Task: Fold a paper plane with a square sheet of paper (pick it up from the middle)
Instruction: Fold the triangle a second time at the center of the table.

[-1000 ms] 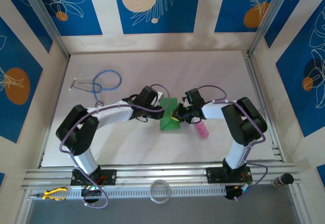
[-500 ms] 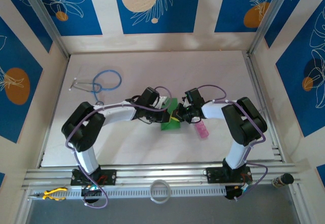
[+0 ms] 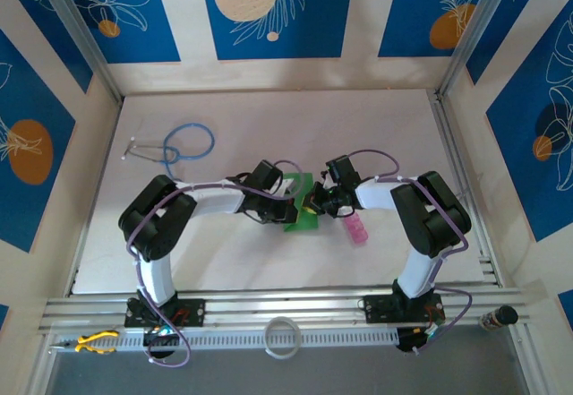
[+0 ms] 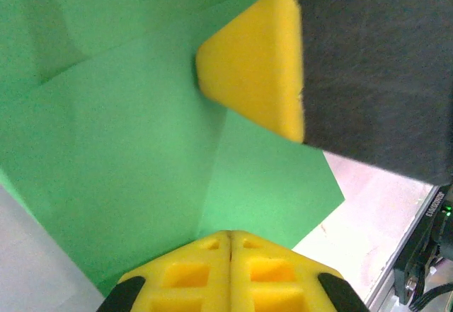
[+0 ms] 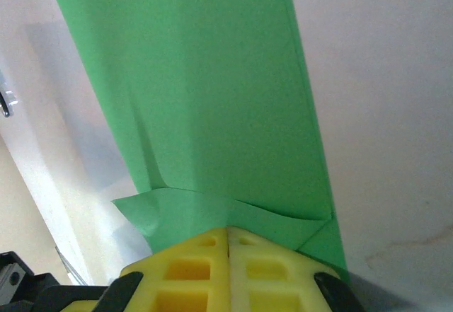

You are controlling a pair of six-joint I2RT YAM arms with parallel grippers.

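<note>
The square sheet of paper (image 3: 302, 218) is bright green and partly folded, lying mid-table between both grippers. My left gripper (image 3: 289, 207) meets it from the left. In the left wrist view its yellow jaws (image 4: 230, 235) are shut, with a crease of the green paper (image 4: 127, 149) running into the tips. My right gripper (image 3: 312, 204) comes in from the right. Its shut jaws (image 5: 228, 230) press down on the paper (image 5: 205, 93). One right fingertip (image 4: 251, 68) rests on the paper in the left wrist view.
A small pink pill box lies just right of the paper, under the right forearm. A blue-tubed stethoscope (image 3: 179, 142) lies at the back left. The white table (image 3: 269, 117) runs to rails at the front and right.
The left arm has slid right toward the paper and its jaws have closed at the crease. The right gripper has stayed shut in place.
</note>
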